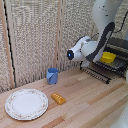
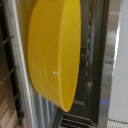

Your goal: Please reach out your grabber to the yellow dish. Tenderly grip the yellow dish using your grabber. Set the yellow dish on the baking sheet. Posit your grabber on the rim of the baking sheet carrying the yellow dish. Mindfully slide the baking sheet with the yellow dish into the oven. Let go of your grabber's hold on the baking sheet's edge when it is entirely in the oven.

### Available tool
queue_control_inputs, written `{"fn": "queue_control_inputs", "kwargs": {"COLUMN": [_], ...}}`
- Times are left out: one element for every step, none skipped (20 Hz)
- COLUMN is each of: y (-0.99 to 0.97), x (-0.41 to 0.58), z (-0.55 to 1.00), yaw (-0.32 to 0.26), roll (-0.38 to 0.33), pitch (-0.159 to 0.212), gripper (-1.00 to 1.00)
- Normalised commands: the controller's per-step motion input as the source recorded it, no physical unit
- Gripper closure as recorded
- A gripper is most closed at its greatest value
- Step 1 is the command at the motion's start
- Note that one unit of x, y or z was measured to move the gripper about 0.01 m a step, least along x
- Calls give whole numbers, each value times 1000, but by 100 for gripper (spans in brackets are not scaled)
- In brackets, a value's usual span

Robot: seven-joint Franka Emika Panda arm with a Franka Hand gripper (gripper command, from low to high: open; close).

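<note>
Grabber (image 1: 98,59) is seen at the front edge of the baking sheet (image 1: 97,74), but its fingertips are hidden behind the arm's white body in the exterior view and are not shown in the wrist view, so finger spacing and any grip on the rim cannot be told. The yellow dish (image 1: 108,57) is sat on the baking sheet just beyond the grabber, toward the oven (image 1: 120,46). In the wrist view the yellow dish (image 2: 52,52) fills most of the frame, close to the camera, with the sheet's metal rails (image 2: 20,70) beside it and the oven's dark opening (image 2: 95,60) behind. The sheet is seen partly out of the oven front, its slatted edge projecting over the wooden table (image 1: 85,102). Well away from the grabber, on the side opposite the oven, a blue mug (image 1: 52,76) is stood upright; farther out an orange-yellow block (image 1: 58,98) is laid flat, with a patterned white plate (image 1: 26,104) just beside it. Nothing is seen between the grabber and the sheet.
</note>
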Motion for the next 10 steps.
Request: {"fn": "queue_control_inputs", "kwargs": {"y": [9,0,-51,-229,-303,-434,-500,-586,-560,-543], "x": [103,69,46,0,0,0,-26,-43,-43,-20], "z": [-263,-231,-217,-151,-131,-77,-34,0,0,0], "yaw": [83,79,81,97,110,133,145,145,141,131], "roll": [-50,-39,-27,0,0,14,25,34,28,32], "pitch": [32,30,31,23,26,20,13,0,0,0], "gripper": [-100,-100,-100,-100,-100,-100,-100,-100,-100,-100]}}
